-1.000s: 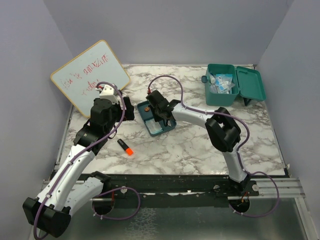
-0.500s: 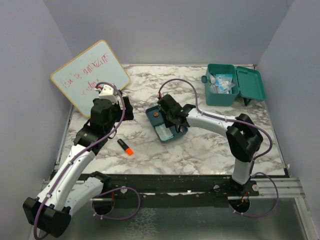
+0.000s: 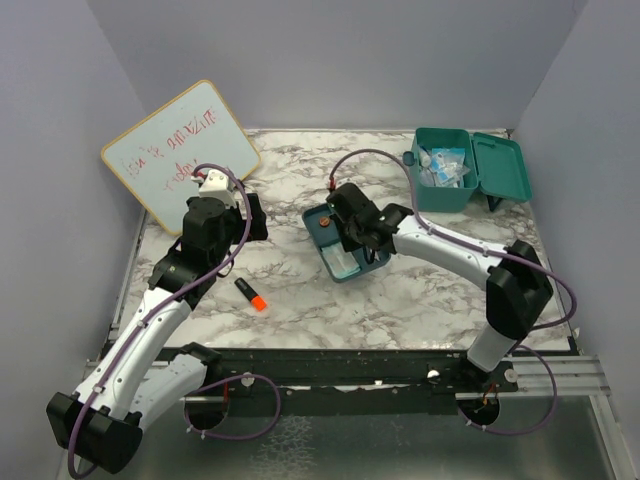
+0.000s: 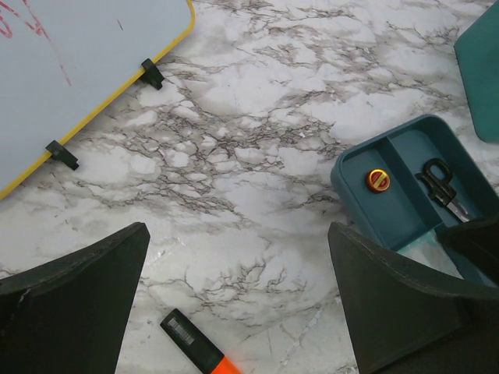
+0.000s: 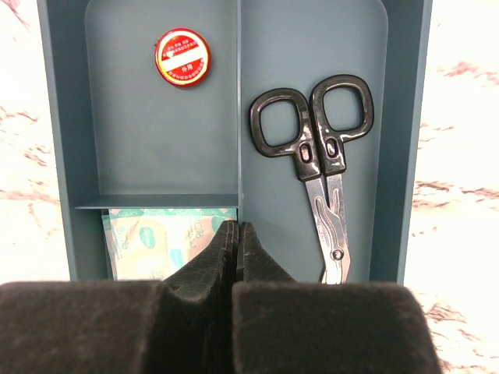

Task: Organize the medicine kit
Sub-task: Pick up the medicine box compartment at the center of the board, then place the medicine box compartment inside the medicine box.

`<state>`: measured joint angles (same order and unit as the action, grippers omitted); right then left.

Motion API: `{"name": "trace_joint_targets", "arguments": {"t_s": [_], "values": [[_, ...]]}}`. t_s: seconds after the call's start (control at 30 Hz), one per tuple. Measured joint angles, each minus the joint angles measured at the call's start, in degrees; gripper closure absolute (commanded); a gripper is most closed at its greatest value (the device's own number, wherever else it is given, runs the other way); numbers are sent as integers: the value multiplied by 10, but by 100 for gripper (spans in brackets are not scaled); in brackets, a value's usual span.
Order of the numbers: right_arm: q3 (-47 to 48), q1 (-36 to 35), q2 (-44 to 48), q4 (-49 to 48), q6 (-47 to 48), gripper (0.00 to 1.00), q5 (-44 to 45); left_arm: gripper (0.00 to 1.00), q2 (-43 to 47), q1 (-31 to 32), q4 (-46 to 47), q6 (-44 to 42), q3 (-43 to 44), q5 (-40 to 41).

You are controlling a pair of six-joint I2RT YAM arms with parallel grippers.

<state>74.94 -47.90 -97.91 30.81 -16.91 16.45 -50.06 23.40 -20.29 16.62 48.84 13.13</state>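
Medicine kit [image 3: 440, 198] lies well beyond right claw [image 5: 236, 234] clamping tray [image 5: 56, 117].

Open marble [image 3: 385, 190] between tray [image 3: 312, 220] and kit [image 3: 440, 197]

Top view high, facing down, left wrist oblique over table [image 4: 234, 156], right wrist close above divided tray [image 5: 407, 117] all share

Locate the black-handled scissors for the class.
In the right wrist view, the scissors lie in the divided tray's right compartment, across the divider from the red tin.
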Motion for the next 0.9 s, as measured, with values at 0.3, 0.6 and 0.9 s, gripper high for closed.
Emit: {"name": "trace_joint_targets", "arguments": {"t_s": [0.3, 0.6, 0.9], "values": [[94, 51, 46, 47, 33, 100, 24, 1, 0, 0, 0, 0, 0, 0], [142, 199, 48, 58, 80, 99, 20, 1, 0, 0, 0, 0, -3, -3], [217, 337, 0, 59, 120, 100, -5, 1, 0, 0, 0, 0, -6, -6]]}}
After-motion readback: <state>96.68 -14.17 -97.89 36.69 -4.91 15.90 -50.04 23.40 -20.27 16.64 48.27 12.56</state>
